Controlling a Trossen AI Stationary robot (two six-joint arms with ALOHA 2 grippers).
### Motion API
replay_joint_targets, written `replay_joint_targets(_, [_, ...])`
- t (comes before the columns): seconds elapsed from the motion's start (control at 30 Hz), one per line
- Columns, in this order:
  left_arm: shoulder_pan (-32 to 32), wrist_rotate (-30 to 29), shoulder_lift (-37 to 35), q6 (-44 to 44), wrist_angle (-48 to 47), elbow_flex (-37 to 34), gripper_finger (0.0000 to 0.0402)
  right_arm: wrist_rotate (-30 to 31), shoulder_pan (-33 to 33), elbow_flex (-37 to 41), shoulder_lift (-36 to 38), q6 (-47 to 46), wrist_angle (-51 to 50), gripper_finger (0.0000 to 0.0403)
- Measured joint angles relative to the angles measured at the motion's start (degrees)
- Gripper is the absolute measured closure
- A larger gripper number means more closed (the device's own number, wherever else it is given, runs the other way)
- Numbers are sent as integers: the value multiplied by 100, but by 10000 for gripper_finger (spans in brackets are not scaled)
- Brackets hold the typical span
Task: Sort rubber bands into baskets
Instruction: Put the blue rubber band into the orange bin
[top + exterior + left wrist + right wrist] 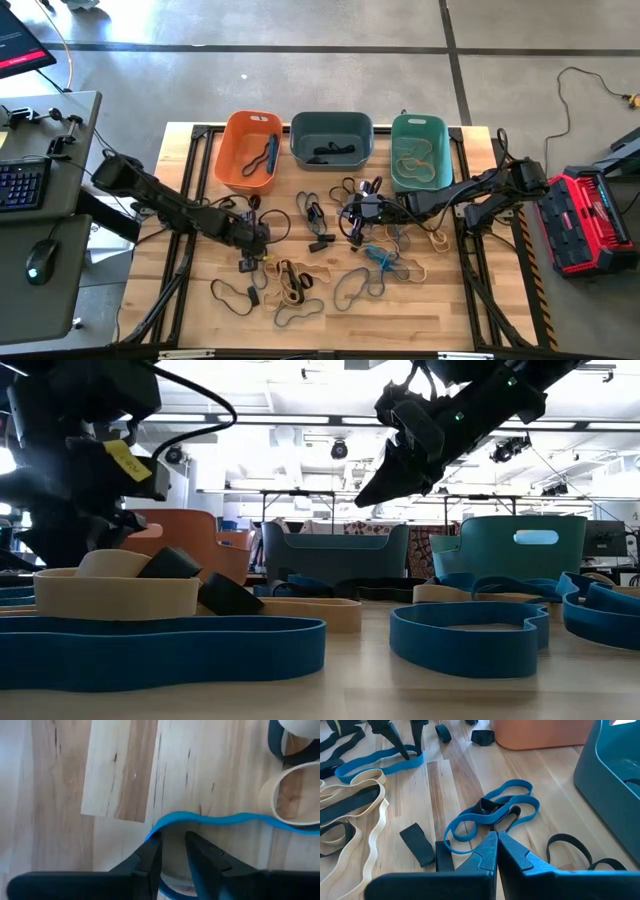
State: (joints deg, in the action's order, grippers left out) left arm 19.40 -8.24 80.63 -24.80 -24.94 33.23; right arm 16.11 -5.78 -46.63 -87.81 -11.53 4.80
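bright, even light; blurred foreground

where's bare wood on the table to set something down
Bare wood lies on the table along the near edge and its near right corner, past the loose rubber bands. A bare strip also borders the far left side, beside the orange basket. The middle is crowded: bands, left gripper and right gripper.

I work in a robotics lab set in a big open industrial hall. My butcher-block table (330,300) stands on a polished concrete floor (300,75). Left of the table sits a grey desk (40,210) with a keyboard (22,185) and mouse (38,260). Right of it lies a red equipment case (590,220). Beyond the table hang ceiling strip lights (300,420).
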Motion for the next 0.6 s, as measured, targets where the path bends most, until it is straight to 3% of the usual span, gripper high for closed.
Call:
replay_joint_targets(0.2, [-4,-42,-161,157,-227,239,396,1,0,0,0,0,6,403])
replay_joint_targets(0.4, [-209,-279,-192,461,-778,662,400,0,0,0,0,-2,17,403])
replay_joint_targets(0.6, [-382,167,-189,917,-881,684,378,-1,0,0,0,-14,19,403])
